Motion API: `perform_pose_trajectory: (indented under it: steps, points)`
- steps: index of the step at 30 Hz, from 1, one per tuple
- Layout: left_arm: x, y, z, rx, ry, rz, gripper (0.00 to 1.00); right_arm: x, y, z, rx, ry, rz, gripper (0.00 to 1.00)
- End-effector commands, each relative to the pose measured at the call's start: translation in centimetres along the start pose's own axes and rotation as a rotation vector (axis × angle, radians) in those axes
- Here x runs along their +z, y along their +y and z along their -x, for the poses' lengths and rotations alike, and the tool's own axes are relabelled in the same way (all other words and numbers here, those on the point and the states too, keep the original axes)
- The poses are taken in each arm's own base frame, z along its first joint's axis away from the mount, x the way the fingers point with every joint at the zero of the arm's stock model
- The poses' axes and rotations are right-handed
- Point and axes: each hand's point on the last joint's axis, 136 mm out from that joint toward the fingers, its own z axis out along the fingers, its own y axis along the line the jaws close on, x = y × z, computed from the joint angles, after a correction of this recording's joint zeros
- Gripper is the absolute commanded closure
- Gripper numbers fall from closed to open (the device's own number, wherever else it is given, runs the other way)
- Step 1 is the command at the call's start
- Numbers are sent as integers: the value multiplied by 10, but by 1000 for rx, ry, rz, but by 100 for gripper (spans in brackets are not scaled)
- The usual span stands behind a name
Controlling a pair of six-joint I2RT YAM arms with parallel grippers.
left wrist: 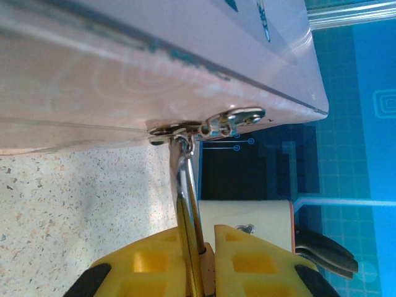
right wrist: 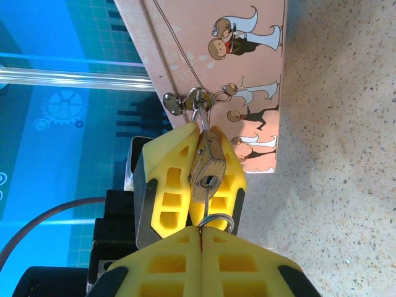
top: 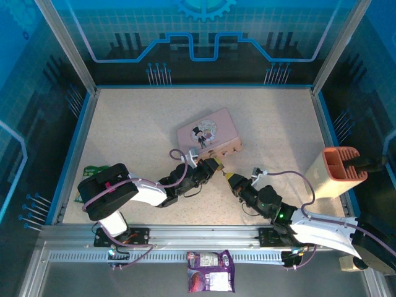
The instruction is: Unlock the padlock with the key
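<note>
Speckled beige desk (top: 124,124) inside blue walls, pink box (top: 208,133) about mid-desk. From above, my left gripper (top: 215,166) and right gripper (top: 232,179) meet nose to nose just off the box's near edge. Left wrist cam: left fingers clamped on the silver shackle (left wrist: 185,192), hooked through the box's hasp (left wrist: 213,124). Right wrist cam: padlock (right wrist: 207,164) pinched in those left fingers, keyhole facing me; right fingers pressed together on a key ring (right wrist: 216,221) just beside it

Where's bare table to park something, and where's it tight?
Free: the table at far left, beside the pink box; the far-right patch between the box and orange holder. Crowded: centre front, where left gripper and right gripper meet at the padlock. A green item sits by the left edge.
</note>
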Motion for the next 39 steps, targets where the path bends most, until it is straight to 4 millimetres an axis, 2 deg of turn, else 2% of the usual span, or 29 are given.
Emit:
perform_pose_trajectory:
  steps: [1,39]
  points:
    - [-13,-74,-1,-66,11,-261,100,0,21,7,9,-38,61,100]
    - [-12,-91,-6,-92,27,-317,100,4,19,6,21,-40,45,100]
